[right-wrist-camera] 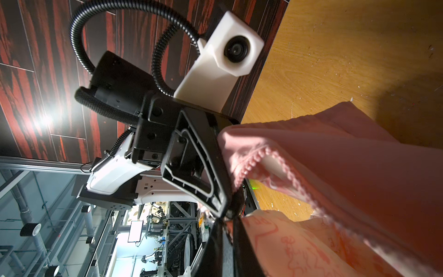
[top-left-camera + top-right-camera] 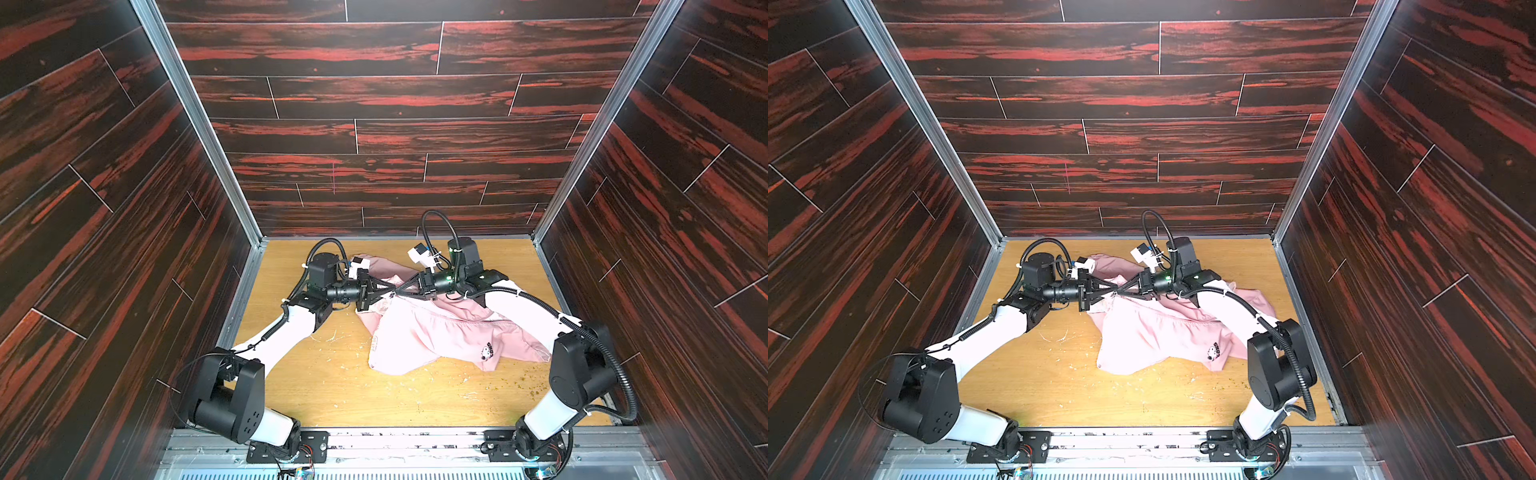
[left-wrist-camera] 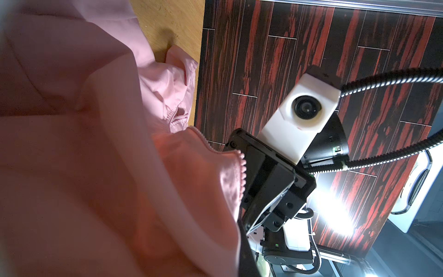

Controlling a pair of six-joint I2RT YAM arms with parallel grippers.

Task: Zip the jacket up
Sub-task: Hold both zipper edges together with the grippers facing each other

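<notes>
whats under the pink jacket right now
The jacket lies crumpled on the wooden table; only scuffed tabletop shows around it. Whatever lies beneath its folds is covered and cannot be seen.

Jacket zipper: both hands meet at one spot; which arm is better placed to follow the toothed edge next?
Probably the right. The left hand and right hand both pinch the jacket at that spot, but its bulk and toothed edge lie on the right arm's side; the left can anchor.
</notes>
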